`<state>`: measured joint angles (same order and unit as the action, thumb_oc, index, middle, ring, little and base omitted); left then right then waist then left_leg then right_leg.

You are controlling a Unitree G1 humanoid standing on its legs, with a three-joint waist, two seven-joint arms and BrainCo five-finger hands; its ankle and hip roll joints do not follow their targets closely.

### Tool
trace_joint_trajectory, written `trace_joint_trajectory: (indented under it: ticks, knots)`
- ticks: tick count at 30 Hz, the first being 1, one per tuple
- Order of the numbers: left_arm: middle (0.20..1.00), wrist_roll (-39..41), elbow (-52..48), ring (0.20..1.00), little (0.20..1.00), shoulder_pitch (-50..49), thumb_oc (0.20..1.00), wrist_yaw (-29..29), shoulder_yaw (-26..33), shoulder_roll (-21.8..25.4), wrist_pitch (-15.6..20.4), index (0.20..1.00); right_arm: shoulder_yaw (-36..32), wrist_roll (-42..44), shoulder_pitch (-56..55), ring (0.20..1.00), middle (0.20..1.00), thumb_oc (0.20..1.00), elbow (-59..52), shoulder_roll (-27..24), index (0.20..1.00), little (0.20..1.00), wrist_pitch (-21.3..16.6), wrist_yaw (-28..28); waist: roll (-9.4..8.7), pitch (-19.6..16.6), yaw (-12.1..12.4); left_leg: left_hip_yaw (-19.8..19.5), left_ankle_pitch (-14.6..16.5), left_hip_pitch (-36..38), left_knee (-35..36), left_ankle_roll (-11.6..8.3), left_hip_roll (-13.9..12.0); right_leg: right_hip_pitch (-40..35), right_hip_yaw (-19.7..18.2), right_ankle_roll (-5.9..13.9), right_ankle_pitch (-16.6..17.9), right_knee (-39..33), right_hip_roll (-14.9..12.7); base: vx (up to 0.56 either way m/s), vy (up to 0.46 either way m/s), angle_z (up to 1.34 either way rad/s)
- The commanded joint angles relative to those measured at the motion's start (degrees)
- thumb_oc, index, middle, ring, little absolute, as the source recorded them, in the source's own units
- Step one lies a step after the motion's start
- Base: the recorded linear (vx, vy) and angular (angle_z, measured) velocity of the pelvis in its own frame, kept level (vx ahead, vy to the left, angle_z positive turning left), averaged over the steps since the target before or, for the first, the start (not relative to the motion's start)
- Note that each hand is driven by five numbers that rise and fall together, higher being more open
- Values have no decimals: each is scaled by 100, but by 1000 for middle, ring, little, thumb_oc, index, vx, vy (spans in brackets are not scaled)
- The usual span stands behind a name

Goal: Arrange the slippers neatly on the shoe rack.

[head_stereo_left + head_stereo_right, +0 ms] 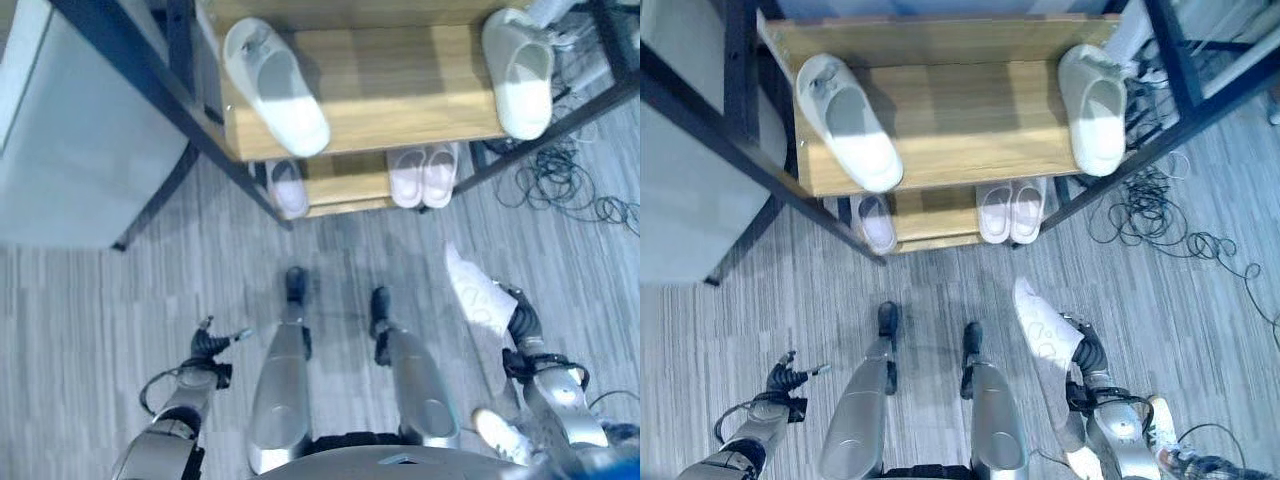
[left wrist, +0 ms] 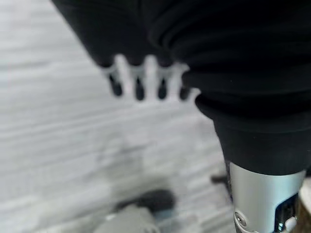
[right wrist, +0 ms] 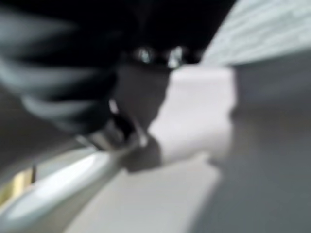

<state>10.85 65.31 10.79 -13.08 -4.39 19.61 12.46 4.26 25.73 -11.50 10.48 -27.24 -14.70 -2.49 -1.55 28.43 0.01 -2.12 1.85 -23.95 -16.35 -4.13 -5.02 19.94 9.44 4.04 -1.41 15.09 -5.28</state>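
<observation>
Right hand (image 1: 1087,350) fingers hidden under the held slipper (image 1: 1043,318)

Wooden shoe rack (image 1: 940,120), two white slippers (image 1: 848,120) (image 1: 1095,95) on top shelf, three pale slippers (image 1: 1010,208) on lower shelf

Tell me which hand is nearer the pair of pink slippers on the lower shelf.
Right. The right hand, holding a white slipper, is just below the pink pair; the left hand hangs far off at the other side.

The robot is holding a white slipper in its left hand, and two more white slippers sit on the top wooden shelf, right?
Not quite: the white slipper is in the right hand, as the right eye view shows. The left hand holds nothing. Two white slippers do sit on the top wooden shelf.
</observation>
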Motion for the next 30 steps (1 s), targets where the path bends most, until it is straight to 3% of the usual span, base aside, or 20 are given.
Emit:
trace_joint_trajectory:
  ticks: [1, 4, 8, 10, 14, 15, 17, 18, 19, 21, 24, 26, 29, 30]
  knots:
    - [1000, 272, -551, 1000, 1000, -395, 1000, -156, 95, 421, 275, 1000, -234, 185, 75, 200, 200, 200, -351, 168, 200, 200, -410, -86, -205, -262, -46, 266, 148, -56, -343, 52, 19, -83, 311, 116, -330, -92, -396, -1, -77, 66]
    - [1000, 339, -696, 1000, 1000, -422, 1000, -168, 74, 418, 268, 1000, -279, 148, 241, 200, 200, 200, -313, 176, 200, 200, -454, -247, -128, -114, 127, 102, -254, -434, -55, -20, 164, 171, 341, 97, -391, 210, -309, 14, 5, 78]
    - [1000, 305, -359, 1000, 1000, -385, 1000, -177, 91, 389, 230, 1000, -261, 68, 472, 200, 200, 200, -270, 192, 200, 200, -503, -382, -127, -26, 193, 16, -249, -583, 64, 53, 217, 406, 321, 109, -533, 515, -259, 68, 49, 1]
    - [1000, 272, -40, 1000, 1000, -290, 1000, -174, 4, 346, 210, 1000, -233, 38, 949, 200, 200, 200, 64, 123, 200, 200, -576, -622, -123, 131, 279, 70, -23, -791, -132, 94, 259, 678, 236, 154, -710, 848, -341, 115, 106, -4]
    - [1000, 342, 88, 1000, 1000, -200, 1000, -150, -101, 353, 226, 1000, -103, 27, 1676, 200, 200, 200, 589, -9, 200, 200, -605, -933, -109, 137, 388, 126, 159, -1127, -417, 170, 297, 992, 200, 224, -742, 1100, -413, 59, 120, -2]
    - [1000, 325, 49, 1000, 1000, -162, 1000, -192, -263, 368, 231, 1000, 19, -4, 2232, 200, 200, 200, 958, -137, 200, 200, -603, -1136, -54, 137, 438, 163, 374, -1424, -707, 275, 331, 1450, 210, 371, -673, 1597, -552, -15, 127, -8]
    - [1000, 374, -37, 1000, 1000, -117, 1000, -269, -392, 395, 301, 1000, 95, -112, 2612, 200, 200, 200, 1143, -315, 200, 200, -627, -1315, 9, 137, 452, 180, 510, -1870, -1123, 361, 358, 2000, 192, 508, -549, 2126, -661, 1, 119, -6]
    - [1000, 374, -35, 1000, 1000, -107, 1000, -269, -389, 394, 301, 1000, 97, -113, 2627, 200, 200, 200, 1151, -317, 200, 200, -630, -1317, 9, 137, 451, 181, 520, -1894, -1147, 364, 359, 2023, 187, 510, -556, 2146, -664, 14, 80, 3]
    - [1000, 425, -151, 1000, 1000, 2, 1000, -357, -558, 385, 354, 1000, 200, -186, 3211, 200, 200, 200, 1590, -521, 200, 200, -604, -1594, 122, 137, 472, 183, 676, -2376, -1548, 415, 373, 2552, 256, 551, -355, 2194, -833, -6, 53, 8]
    - [1000, 587, -390, 1000, 1000, 110, 1000, -426, -736, 380, 438, 1000, 364, -202, 3705, 200, 200, 200, 1818, -707, 200, 200, -560, -1817, 219, 137, 439, 162, 753, -2762, -1762, 446, 398, 3126, 104, 567, -137, 1892, -922, -20, -13, 1]
    - [1000, 665, -579, 1000, 1000, 318, 1000, -385, -877, 385, 555, 1000, 344, -268, 3964, 200, 200, 200, 1934, -806, 200, 200, -614, -1961, 247, 137, 371, 122, 918, -3183, -2132, 459, 557, 3370, -81, 536, -155, 1668, -827, -5, -50, 7]
    - [1000, 795, -1225, 1000, 1000, 331, 1000, -411, -951, 597, 667, 1000, 284, 616, 4379, 200, 200, 200, 2112, -677, 200, 200, -741, -1864, 402, 137, 412, 81, 980, -3738, -2518, 433, 602, 3854, -92, 395, -378, 2140, -780, -1, -87, 0]
    - [1000, 1059, -1567, 1000, 1000, 192, 1000, -473, -890, 577, 714, 1000, 289, 971, 4610, 200, 200, 200, 1990, -583, 200, 200, -730, -1942, 468, 137, 459, 29, 1008, -4056, -2731, 410, 612, 4176, -131, 315, -551, 2466, -770, 8, -41, 19]
    - [1000, 1283, -1653, 1000, 1000, 124, 1000, -449, -878, 445, 655, 1000, 333, 1133, 4878, 200, 200, 200, 1758, -556, 200, 200, -808, -2011, 523, 137, 534, 12, 1074, -4436, -3021, 427, 613, 4583, -189, 250, -767, 2943, -844, 24, -54, 17]
